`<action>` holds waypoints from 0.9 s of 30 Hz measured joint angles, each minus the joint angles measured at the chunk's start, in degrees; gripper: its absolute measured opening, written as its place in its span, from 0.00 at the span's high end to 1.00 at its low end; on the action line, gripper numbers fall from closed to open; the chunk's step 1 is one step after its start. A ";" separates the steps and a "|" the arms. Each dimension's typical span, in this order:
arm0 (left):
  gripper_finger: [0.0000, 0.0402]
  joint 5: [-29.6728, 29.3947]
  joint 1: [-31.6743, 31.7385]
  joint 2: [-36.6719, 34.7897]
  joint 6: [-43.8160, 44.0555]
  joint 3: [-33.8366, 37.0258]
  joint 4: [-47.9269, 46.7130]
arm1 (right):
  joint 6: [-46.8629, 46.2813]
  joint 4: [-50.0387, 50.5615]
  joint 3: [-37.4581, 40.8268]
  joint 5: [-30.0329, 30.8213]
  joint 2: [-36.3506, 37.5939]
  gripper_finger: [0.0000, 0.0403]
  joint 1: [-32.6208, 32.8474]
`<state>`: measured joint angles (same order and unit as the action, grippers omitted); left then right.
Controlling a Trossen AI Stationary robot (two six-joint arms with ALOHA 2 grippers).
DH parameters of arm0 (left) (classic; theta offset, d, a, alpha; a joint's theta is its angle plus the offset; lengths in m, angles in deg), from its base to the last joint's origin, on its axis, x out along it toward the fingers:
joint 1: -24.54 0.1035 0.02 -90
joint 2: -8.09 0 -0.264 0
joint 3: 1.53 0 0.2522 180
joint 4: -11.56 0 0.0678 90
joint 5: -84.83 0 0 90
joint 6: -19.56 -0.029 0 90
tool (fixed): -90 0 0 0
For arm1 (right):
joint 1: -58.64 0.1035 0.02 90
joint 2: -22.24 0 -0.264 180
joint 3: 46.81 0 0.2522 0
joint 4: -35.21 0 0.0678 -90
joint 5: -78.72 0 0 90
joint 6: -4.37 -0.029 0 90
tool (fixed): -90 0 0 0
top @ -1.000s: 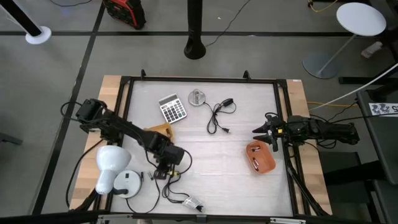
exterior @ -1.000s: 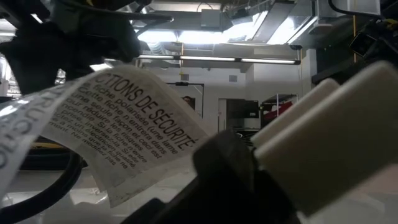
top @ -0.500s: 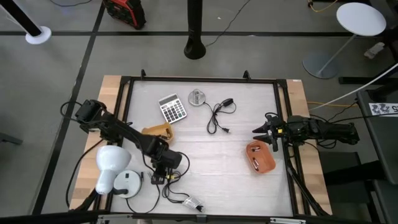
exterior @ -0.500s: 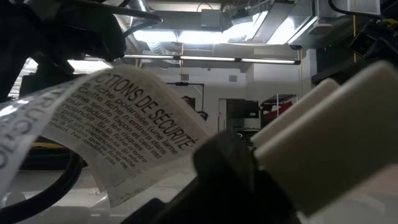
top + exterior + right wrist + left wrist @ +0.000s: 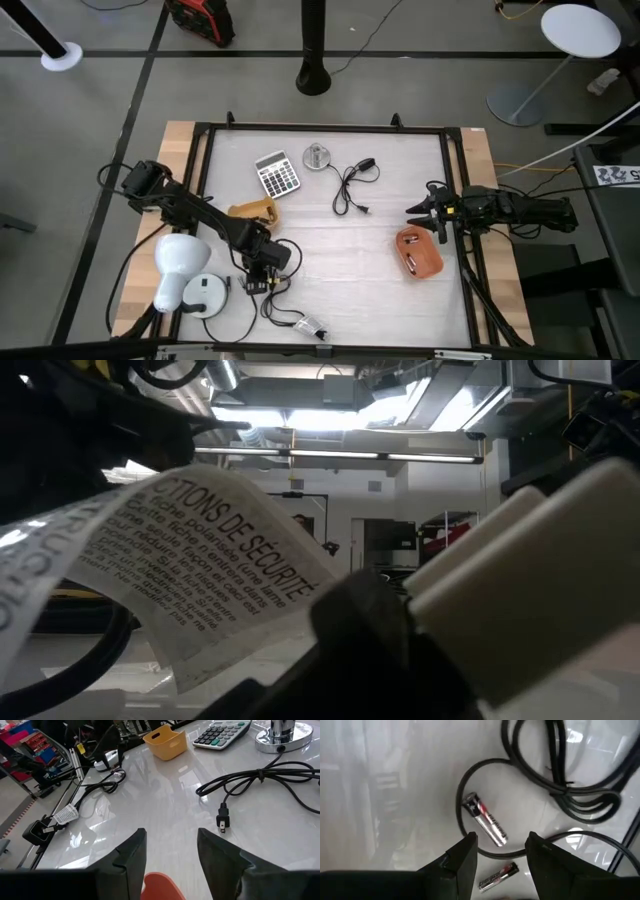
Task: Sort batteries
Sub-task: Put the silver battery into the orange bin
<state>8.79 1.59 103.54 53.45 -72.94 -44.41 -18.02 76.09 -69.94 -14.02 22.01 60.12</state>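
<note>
I had the left claw [image 5: 497, 851] hanging open just above the surface [image 5: 330, 245], low and left of centre in the high view, its two fingers [image 5: 465, 857] straddling a silver-and-black battery [image 5: 485, 820] that lay at a slant inside a loop of black cable [image 5: 555, 775]. A second, smaller-looking battery [image 5: 498, 876] lay closer to the claw, in the bottom centre of the left wrist view, in full view between the fingers. My worry was that cable: it curved right beside the battery, and I judged that a straight descent could pinch the cord along with the cell, or nudge the cell so it rolled off under the loop. The battery's slant across the gap could also have let it pivot and squirt out as the fingers closed. The right claw [image 5: 428, 213] waited, open and empty, at the right edge of the high view, just above the orange tray [image 5: 420, 255], which already seemed to hold batteries; it posed no risk where it sat.
</note>
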 joint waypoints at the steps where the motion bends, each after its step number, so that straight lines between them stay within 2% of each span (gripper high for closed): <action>1: 0.61 -0.05 0.01 0.28 0.38 0.00 -0.15 | 0.00 0.00 0.00 0.00 0.00 0.58 0.00; 16: 0.61 -0.11 0.12 4.84 4.48 0.05 1.32 | -0.01 0.02 0.00 0.00 -0.02 0.58 -0.01; 27: 0.61 -4.86 0.06 4.84 8.05 0.04 1.34 | -0.01 0.02 0.00 0.00 0.00 0.58 -0.01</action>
<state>3.93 1.65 108.38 61.50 -72.90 -43.07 -18.03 76.11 -69.94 -14.02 22.01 60.11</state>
